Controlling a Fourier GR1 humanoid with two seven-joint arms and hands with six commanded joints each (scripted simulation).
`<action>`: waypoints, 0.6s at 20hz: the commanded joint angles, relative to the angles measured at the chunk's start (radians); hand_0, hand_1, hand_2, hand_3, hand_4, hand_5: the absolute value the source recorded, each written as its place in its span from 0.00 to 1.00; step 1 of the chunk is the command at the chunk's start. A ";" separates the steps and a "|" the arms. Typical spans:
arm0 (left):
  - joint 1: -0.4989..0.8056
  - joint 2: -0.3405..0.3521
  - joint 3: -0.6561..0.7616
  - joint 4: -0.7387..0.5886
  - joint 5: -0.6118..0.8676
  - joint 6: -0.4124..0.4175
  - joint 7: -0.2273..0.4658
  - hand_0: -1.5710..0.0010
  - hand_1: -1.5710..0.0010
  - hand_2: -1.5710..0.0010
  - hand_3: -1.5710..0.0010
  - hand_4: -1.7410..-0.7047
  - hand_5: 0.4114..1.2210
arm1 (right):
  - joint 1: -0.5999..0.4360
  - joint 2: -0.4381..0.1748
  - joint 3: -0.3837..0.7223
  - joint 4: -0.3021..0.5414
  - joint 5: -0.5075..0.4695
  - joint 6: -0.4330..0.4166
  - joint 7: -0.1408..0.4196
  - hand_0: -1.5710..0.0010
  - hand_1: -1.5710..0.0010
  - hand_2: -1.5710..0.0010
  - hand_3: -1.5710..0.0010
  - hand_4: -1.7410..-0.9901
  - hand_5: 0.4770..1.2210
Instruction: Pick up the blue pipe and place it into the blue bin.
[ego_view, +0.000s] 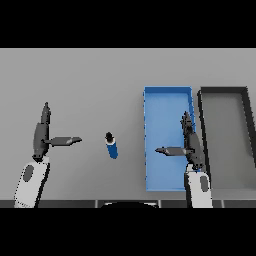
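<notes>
Right hand (189, 142) hangs over the blue bin (167, 97), near the bin's right wall, with its fingers straight and pointing away from the robot and its thumb stretched out sideways toward the view's left. It is spread and holds nothing. Its white and grey forearm comes up from the lower edge, crossing the bin's near right corner.

Left of the bin, apart from it, the blue pipe (112, 147) lies on the grey bench (90, 75). It is a short piece with a dark cap at its far end, and it lies slightly slanted, its blue end nearer the robot. Neither hand touches it.

Further left again, the left hand (41, 135) shows over bare bench, also spread: fingers straight and pointing away from the robot, thumb stretched sideways toward the pipe, its tip stopping short of the pipe with a clear gap between. Its forearm rises from the lower left.

Just beside the blue bin on its right stands a dark grey bin (201, 107), of like shape and lying parallel, the two walls close together.
</notes>
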 joint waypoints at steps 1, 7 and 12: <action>-0.002 -0.001 0.000 0.001 0.000 0.001 -0.003 1.00 1.00 1.00 1.00 0.75 0.23 | -0.002 0.000 -0.001 0.002 -0.001 -0.001 0.002 1.00 1.00 1.00 1.00 0.71 0.16; -0.023 0.062 -0.036 0.018 -0.007 -0.123 -0.047 1.00 1.00 1.00 1.00 0.75 0.23 | -0.016 -0.078 0.028 -0.006 0.077 0.019 -0.039 1.00 1.00 1.00 1.00 0.71 0.16; -0.031 0.173 -0.075 0.051 -0.009 -0.326 -0.121 1.00 1.00 1.00 1.00 0.75 0.23 | 0.027 -0.156 0.100 -0.071 0.199 0.042 -0.076 1.00 1.00 1.00 1.00 0.73 0.15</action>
